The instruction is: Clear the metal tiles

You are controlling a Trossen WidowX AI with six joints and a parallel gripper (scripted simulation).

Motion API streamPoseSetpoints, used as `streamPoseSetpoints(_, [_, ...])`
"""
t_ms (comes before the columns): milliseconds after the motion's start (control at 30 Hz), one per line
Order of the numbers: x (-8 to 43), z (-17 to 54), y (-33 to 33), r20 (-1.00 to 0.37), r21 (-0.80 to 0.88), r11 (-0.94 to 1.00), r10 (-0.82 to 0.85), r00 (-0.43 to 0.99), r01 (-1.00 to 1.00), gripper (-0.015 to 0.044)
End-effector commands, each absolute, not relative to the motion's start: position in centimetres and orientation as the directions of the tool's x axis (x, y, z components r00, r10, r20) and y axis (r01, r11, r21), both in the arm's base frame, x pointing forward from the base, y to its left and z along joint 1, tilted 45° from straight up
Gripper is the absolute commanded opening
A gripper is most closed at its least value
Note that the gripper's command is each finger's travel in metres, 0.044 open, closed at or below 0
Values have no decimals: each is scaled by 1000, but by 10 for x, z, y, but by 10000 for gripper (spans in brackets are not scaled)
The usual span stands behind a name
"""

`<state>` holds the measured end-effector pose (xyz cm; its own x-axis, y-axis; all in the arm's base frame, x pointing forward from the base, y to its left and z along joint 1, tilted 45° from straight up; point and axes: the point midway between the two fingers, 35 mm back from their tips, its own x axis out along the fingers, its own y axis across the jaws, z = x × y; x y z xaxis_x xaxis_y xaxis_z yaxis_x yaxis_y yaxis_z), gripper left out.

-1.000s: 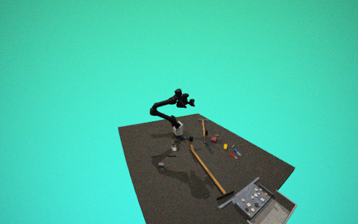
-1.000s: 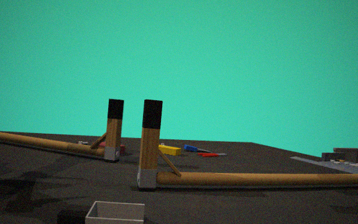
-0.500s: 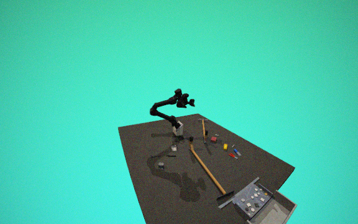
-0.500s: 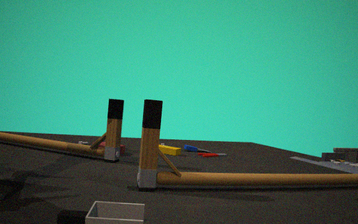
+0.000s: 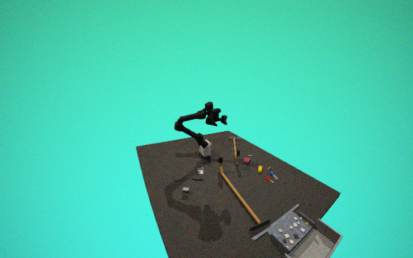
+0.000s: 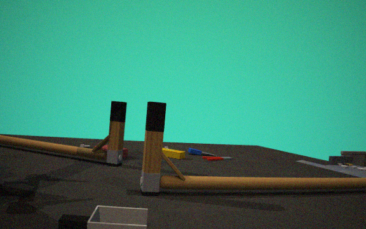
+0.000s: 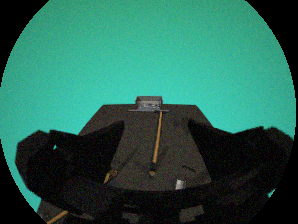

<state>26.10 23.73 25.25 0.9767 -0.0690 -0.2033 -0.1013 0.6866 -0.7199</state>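
Observation:
My gripper [image 5: 219, 123] [image 7: 156, 123] is open and empty, high above the table. The long scraper [image 5: 240, 198] [image 6: 265, 182] [image 7: 157, 140] lies on the table, its upright black-capped grip near the arm's base and its dark blade [image 5: 260, 225] beside the bench plate's near edge. The steel bench plate [image 5: 286, 221] carries several small tiles [image 5: 287, 236] [image 6: 364, 168], pale and dark, and one yellow piece [image 5: 307, 223]. The catch box [image 5: 330, 229] [image 7: 149, 98] adjoins the plate's far end; a pale patch shows inside it, too unclear to identify.
A shorter wooden-handled tool [image 5: 235, 150] [image 6: 43, 144] lies beside the scraper. Beyond are a red block [image 5: 247, 160], a yellow block [image 5: 260, 169], a blue-handled tool [image 5: 273, 175] and a red-handled tool [image 5: 268, 179]. A small open box [image 6: 122, 216] and a grey block [image 5: 186, 190] stand opposite.

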Motion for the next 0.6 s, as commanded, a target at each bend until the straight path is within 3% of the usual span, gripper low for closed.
streamPoseSetpoints(0, [277,251,239,-224,-723,685,-105,969,-93,440])
streamPoseSetpoints(567, [338,238,229,-298,-736,674,-246,922,-58,440])
